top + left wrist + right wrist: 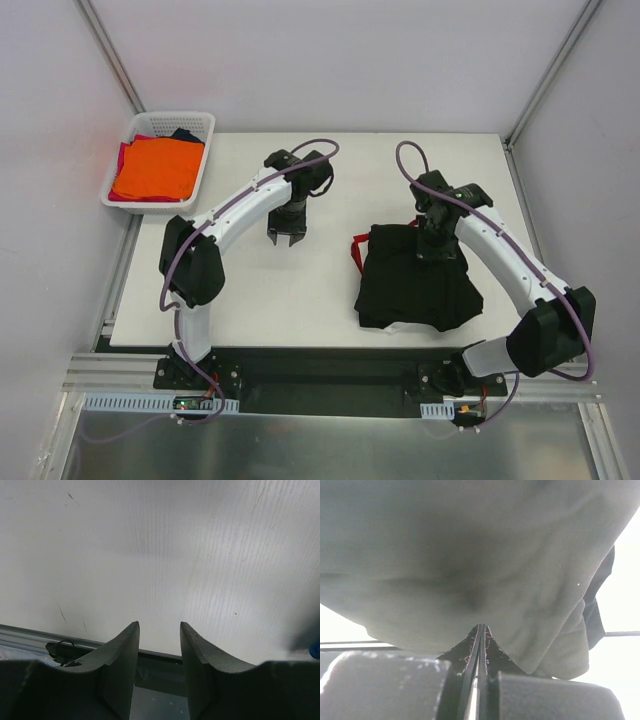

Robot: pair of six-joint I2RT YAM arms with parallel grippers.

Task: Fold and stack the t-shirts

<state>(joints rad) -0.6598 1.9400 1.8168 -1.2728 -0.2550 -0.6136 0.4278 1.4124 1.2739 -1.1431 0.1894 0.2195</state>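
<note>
The black shirt (415, 285), heaped on the right of the counter (300, 310), is pinched at its far edge by the right hand (432, 250), probably for a fold, while the left hand (288, 238) is held half-spread, empty, mid-counter.

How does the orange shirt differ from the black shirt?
The orange shirt lies flat and folded in the basket; the black shirt lies rumpled on the table. The right end effector pinches the black shirt; no end effector touches the orange one. Both are cloth.
</note>
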